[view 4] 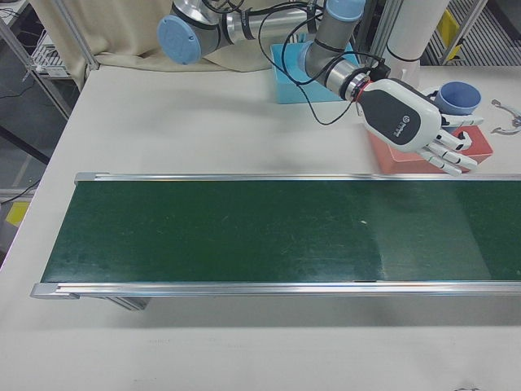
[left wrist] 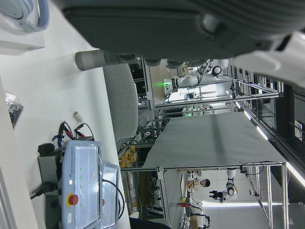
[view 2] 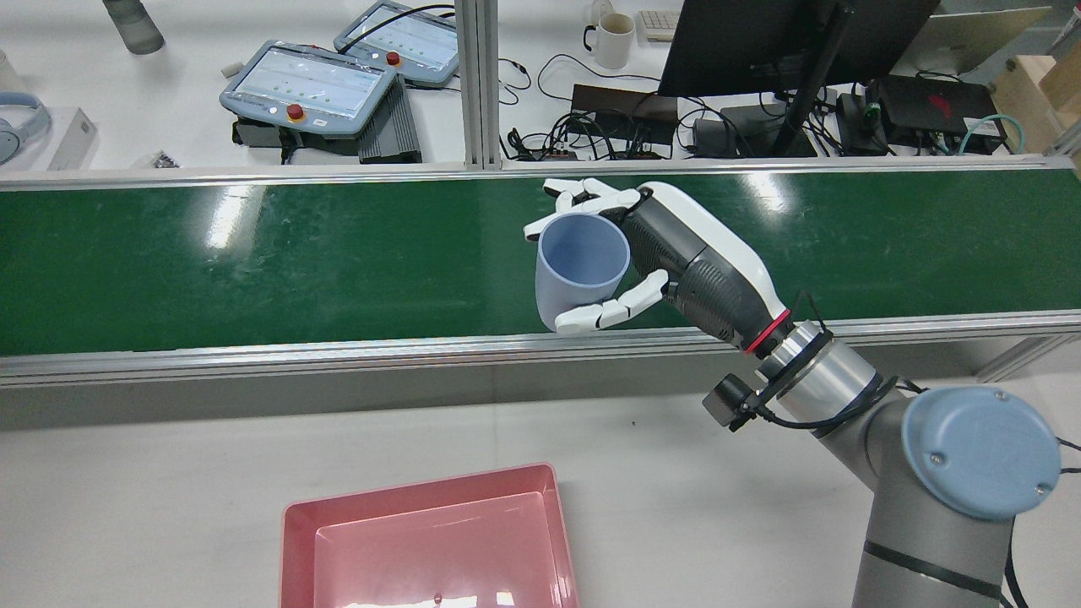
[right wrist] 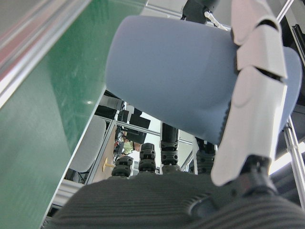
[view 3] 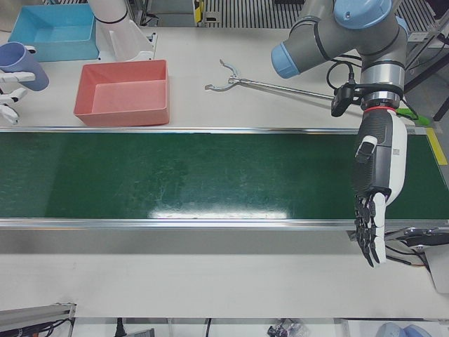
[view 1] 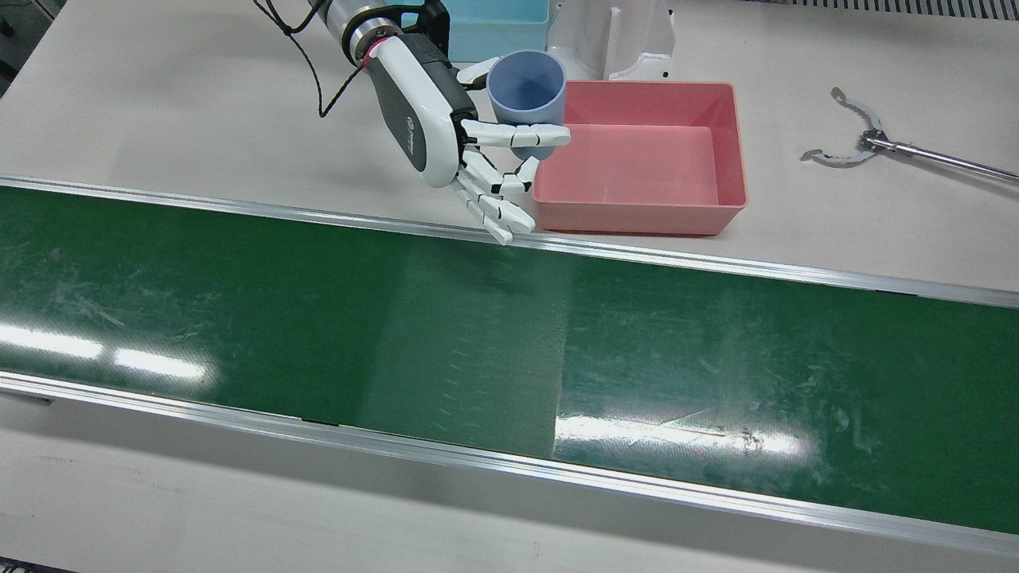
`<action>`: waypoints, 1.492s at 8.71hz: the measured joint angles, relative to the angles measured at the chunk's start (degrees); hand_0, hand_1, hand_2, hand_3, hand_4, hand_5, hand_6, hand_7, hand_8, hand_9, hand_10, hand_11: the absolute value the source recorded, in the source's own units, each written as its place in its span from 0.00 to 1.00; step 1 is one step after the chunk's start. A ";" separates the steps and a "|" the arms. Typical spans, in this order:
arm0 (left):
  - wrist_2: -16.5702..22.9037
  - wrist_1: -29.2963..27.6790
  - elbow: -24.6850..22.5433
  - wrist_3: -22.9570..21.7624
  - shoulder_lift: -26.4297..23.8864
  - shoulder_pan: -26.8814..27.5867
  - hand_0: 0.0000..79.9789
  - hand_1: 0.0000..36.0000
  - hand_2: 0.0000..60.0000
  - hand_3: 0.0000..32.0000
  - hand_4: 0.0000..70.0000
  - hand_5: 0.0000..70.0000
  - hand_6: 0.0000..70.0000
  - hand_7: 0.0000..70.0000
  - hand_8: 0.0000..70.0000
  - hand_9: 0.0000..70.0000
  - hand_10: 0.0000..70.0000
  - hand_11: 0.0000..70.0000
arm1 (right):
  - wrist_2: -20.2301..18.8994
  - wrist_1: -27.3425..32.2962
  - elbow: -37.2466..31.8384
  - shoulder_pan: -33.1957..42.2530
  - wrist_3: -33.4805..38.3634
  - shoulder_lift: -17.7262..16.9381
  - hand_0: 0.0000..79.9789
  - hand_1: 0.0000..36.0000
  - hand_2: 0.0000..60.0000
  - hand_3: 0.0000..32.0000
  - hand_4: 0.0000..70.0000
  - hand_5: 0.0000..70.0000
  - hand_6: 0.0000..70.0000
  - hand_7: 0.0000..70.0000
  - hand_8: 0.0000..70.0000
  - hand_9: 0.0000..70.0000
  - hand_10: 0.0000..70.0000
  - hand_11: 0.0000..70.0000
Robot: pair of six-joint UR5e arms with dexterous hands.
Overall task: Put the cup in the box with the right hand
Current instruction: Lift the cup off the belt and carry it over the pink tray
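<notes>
Now the right robot hand (view 1: 470, 151) carries the blue cup (view 1: 527, 94), fingers wrapped around it.
Keep it upright, travel on over the pink box (view 1: 724, 143) beside it, lower, then release.

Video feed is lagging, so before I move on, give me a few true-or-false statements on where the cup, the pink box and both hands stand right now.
1. The right hand holds the blue cup. True.
2. The cup already rests inside the pink box. False: it is held in the air near the box's corner, and the box is empty.
3. The cup's opening faces upward. True.
4. The left hand grips the metal tongs. False: the tongs lie alone on the table; the left hand hangs over the green belt, fingers pointing down, holding nothing.
5. A second cup sits on the belt. False: the belt is bare.
</notes>
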 measured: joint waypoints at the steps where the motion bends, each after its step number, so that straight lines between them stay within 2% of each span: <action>1: 0.00 0.00 0.00 0.01 0.00 0.00 0.00 0.00 0.00 0.00 0.00 0.00 0.00 0.00 0.00 0.00 0.00 0.00 | -0.01 -0.05 0.12 -2.76 -1.23 -0.54 0.67 1.00 1.00 0.00 0.50 0.14 0.18 0.74 0.04 0.16 0.04 0.10; 3: 0.00 0.00 0.00 -0.01 0.00 0.00 0.00 0.00 0.00 0.00 0.00 0.00 0.00 0.00 0.00 0.00 0.00 0.00 | -0.04 -0.06 0.17 -6.37 -3.21 -0.97 0.68 1.00 1.00 0.00 0.52 0.14 0.18 0.72 0.03 0.14 0.03 0.10; 4: 0.00 0.00 0.00 0.00 0.00 0.00 0.00 0.00 0.00 0.00 0.00 0.00 0.00 0.00 0.00 0.00 0.00 0.00 | -0.26 -0.08 0.22 -7.03 -3.60 -1.00 0.81 1.00 1.00 0.00 0.53 0.14 0.16 0.62 0.02 0.11 0.03 0.09; 5: 0.00 0.00 0.00 0.01 0.00 0.00 0.00 0.00 0.00 0.00 0.00 0.00 0.00 0.00 0.00 0.00 0.00 0.00 | -1.09 -0.11 0.11 -7.30 -3.79 -0.96 0.97 0.93 0.49 0.00 0.51 0.13 0.13 0.47 0.01 0.07 0.03 0.09; 6: 0.00 0.00 0.00 0.01 0.00 0.00 0.00 0.00 0.00 0.00 0.00 0.00 0.00 0.00 0.00 0.00 0.00 0.00 | -1.82 -0.13 -0.02 -7.41 -3.88 -0.91 0.98 0.68 0.00 0.00 0.48 0.11 0.12 0.44 0.01 0.07 0.03 0.09; 7: 0.00 0.00 0.00 0.01 0.00 0.00 0.00 0.00 0.00 0.00 0.00 0.00 0.00 0.00 0.00 0.00 0.00 0.00 | -2.32 -0.13 -0.10 -7.45 -3.92 -0.88 0.84 0.60 0.00 0.00 0.45 0.10 0.12 0.43 0.01 0.07 0.03 0.08; 8: 0.00 0.00 0.00 0.02 0.00 0.02 0.00 0.00 0.00 0.00 0.00 0.00 0.00 0.00 0.00 0.00 0.00 0.00 | -2.53 -0.14 -0.07 -7.46 -3.97 -0.85 0.80 0.58 0.00 0.00 0.45 0.10 0.11 0.42 0.01 0.06 0.03 0.08; 10: 0.00 0.00 0.00 -0.01 0.00 0.04 0.00 0.00 0.00 0.00 0.00 0.00 0.00 0.00 0.00 0.00 0.00 0.00 | -2.63 -0.14 -0.01 -7.48 -4.15 -0.81 0.77 0.58 0.00 0.00 0.40 0.10 0.09 0.35 0.00 0.06 0.03 0.08; 13: 0.00 0.00 0.00 0.02 0.00 0.05 0.00 0.00 0.00 0.00 0.00 0.00 0.00 0.00 0.00 0.00 0.00 0.00 | -2.70 -0.14 -0.03 -7.48 -4.21 -0.76 0.76 0.57 0.01 0.00 0.41 0.10 0.10 0.37 0.01 0.08 0.05 0.10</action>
